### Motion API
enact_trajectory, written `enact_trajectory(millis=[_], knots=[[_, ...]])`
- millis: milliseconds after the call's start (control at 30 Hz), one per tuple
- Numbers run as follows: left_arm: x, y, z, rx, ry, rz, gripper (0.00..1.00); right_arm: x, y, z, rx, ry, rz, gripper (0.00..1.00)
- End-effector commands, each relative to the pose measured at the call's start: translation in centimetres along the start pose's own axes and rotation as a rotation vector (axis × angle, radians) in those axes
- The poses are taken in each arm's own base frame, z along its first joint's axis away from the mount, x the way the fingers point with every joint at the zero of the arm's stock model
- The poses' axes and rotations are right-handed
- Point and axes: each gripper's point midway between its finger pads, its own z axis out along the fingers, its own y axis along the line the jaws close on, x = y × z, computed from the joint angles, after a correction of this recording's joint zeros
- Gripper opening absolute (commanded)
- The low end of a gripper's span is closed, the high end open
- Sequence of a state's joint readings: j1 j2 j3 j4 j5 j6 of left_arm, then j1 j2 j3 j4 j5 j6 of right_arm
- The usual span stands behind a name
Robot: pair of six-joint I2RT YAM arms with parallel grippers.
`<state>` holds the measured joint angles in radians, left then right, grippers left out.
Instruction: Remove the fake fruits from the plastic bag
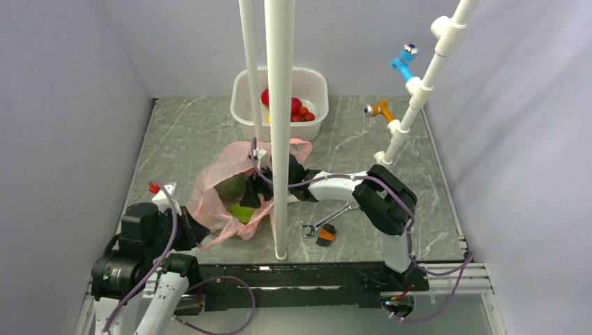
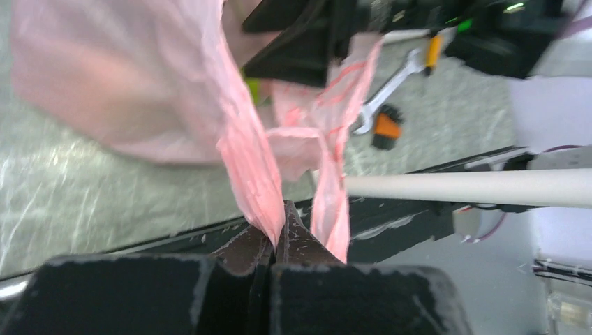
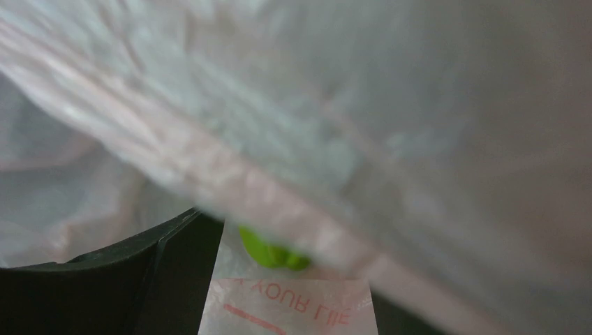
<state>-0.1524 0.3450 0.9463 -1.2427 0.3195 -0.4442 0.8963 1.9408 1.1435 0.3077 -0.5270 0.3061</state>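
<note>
The plastic bag [image 1: 206,188], holding a dull-green ball [image 1: 230,187] and a green elongated piece [image 1: 241,211], lies at the table's [image 1: 181,132] 9 o'clock. The left claw [image 2: 277,225], at the bag's 7 o'clock, is clamped on its handle. The right claw [image 1: 260,187] sits in its mouth from 3 o'clock, its fingers spread open.

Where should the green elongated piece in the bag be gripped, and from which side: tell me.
Probably across its narrow middle, coming through the mouth of the plastic bag from the right arm's side. The green elongated piece lies flat just inside, beside the dull-green ball, while the left tool pinches the bag.
</note>
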Motion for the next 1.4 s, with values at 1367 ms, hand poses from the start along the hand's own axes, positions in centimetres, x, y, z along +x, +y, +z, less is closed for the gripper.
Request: enact_trajectory(millis=[1367], knots=[[1.8, -1.6, -1.3, 0.107, -0.02, -0.05, 0.0, 6.3, 0.5, 8.9, 0.106, 0.255, -0.354, 0.57]])
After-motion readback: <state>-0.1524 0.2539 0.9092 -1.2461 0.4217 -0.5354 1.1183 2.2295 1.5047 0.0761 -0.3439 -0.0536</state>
